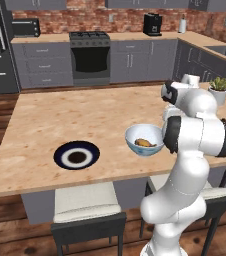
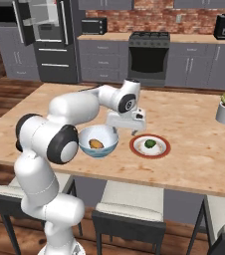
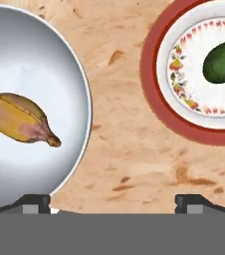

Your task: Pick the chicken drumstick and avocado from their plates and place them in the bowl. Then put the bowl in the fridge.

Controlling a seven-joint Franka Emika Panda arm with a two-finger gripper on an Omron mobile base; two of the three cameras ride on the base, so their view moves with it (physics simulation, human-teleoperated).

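Tool (image 3: 113, 201): spread, empty, between bowl (image 3: 69, 74) and plate (image 3: 152, 84) | drumstick (image 3: 20, 119): inside bowl | avocado (image 3: 224, 61): on plate right of bowl; likely light, smooth, slippery; grip across its middle.

No words, labels, brands or numbers can be read anywhere. The only marking is a ring of small red, yellow and green flower-like figures on the white plate (image 3: 184, 74), inside its red-brown rim; it is a pattern, not lettering. The fridge (image 2: 45, 40), oven (image 1: 90, 57) and toaster oven (image 1: 26, 27) carry no legible print.
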